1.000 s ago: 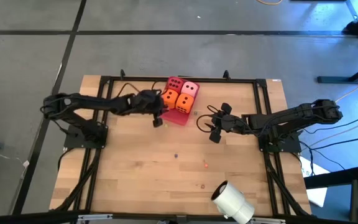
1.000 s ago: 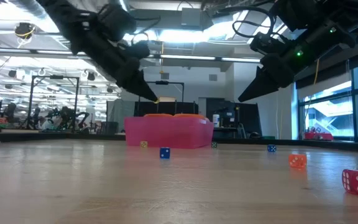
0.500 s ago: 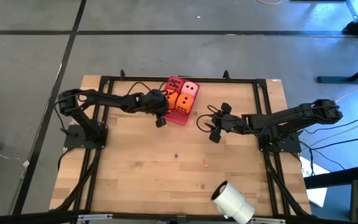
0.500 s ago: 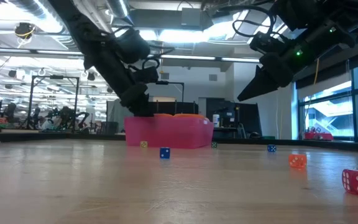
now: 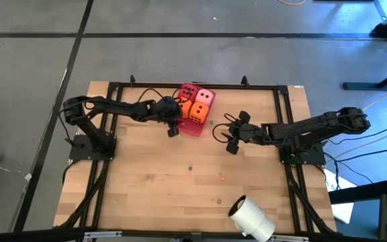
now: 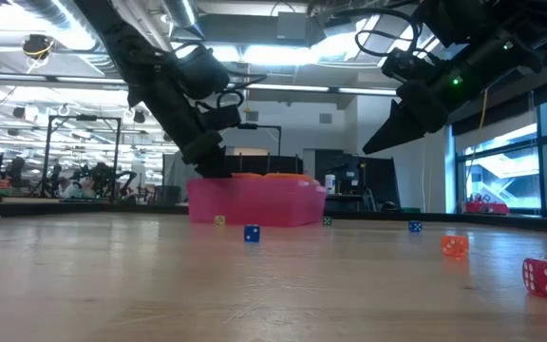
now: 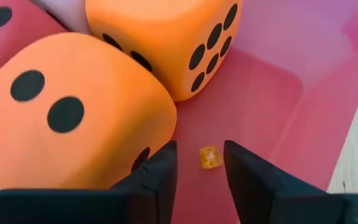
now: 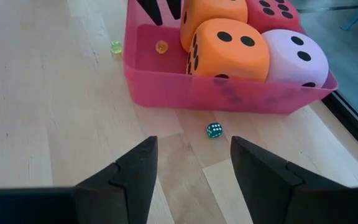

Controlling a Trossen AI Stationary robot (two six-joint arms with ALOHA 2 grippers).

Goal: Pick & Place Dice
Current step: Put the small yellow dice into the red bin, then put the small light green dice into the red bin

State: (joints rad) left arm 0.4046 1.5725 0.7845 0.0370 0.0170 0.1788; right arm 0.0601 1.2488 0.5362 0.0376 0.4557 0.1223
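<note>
Progress, high view: four soft pip-marked foam dice sit in the translucent red plastic tray, left tool at its near edge. Left wrist view: tool apart, empty, a tiny orange die lying in the tray between its fingers. Right wrist view: right tool apart, empty; small green die remains on the wooden desk.

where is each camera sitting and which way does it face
high: above the table, facing straight down; both arms show, left gripper at the tray, right gripper beside it.
low: at tabletop height, facing level across to the tray and the room; both arms come from above.
left wrist: over the tray floor, facing two orange dice and a tiny orange die; own open fingers show.
right wrist: facing the tray wall; own open fingers show.
shared: both wrist views show the tiny die.
</note>
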